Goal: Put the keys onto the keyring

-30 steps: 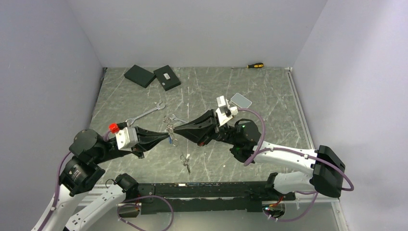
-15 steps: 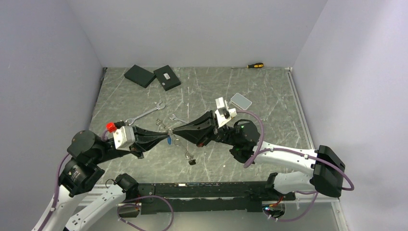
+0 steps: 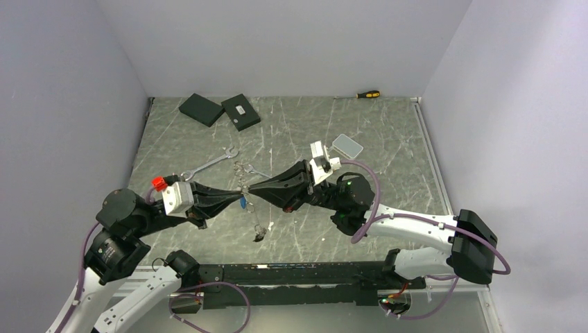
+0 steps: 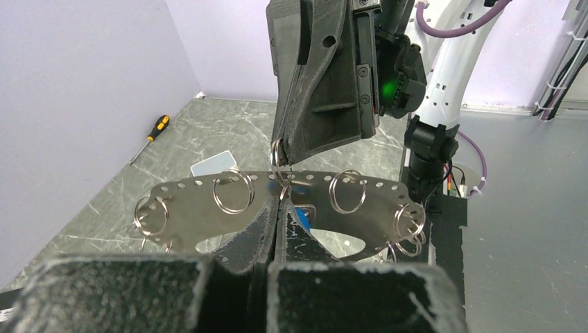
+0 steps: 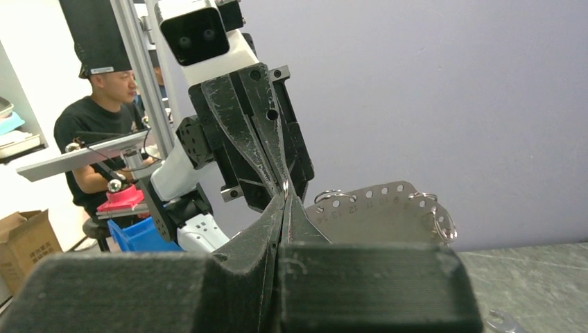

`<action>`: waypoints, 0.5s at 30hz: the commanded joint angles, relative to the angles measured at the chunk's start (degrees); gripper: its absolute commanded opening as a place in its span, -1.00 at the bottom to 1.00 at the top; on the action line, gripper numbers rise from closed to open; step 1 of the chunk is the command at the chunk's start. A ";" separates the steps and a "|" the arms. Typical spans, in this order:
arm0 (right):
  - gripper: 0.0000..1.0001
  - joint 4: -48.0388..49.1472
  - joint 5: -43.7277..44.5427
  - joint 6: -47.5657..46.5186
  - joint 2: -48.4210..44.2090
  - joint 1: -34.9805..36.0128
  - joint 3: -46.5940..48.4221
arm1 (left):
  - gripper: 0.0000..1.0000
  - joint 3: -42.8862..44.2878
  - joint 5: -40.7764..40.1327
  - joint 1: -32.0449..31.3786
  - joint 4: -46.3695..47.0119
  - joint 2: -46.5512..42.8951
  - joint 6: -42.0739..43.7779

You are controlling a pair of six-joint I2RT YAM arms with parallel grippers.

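Lilac walls [image 3: 277, 41] enclose a grey marbled tabletop [image 3: 388, 132].

I hold the keyring [image 4: 187, 208], a curved, holed steel plate carrying split rings [image 4: 232, 191], pinched in my left gripper [image 4: 277, 202]; a spanner key [image 3: 210, 164] lies flat beyond it.

ROBOTICS LAB, test cell. Two white-and-black arms, left arm [image 3: 132, 229] & right arm [image 3: 416, 229], bolted to black rail [image 3: 291, 274] at near edge of marble-pattern table [image 3: 388, 139]. Plain lavender walls [image 3: 277, 41] box in table on left, far & right sides. Purple cables [image 3: 371, 191] loop off arm joints. Right wrist view, bkgd beyond cell: man in black T-shirt [image 5: 97, 125] at workbench [image 5: 76, 158], aluminium frame posts [image 5: 132, 62], blue bin [image 5: 142, 236], cardboard box [image 5: 24, 239]. Yellow-handled screwdriver [image 3: 367, 94] by far wall.
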 commanded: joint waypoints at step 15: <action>-1.00 -2.98 -0.39 -3.64 -2.09 1.54 1.57 | -1.00 1.22 -4.24 0.17 2.64 -0.55 -0.46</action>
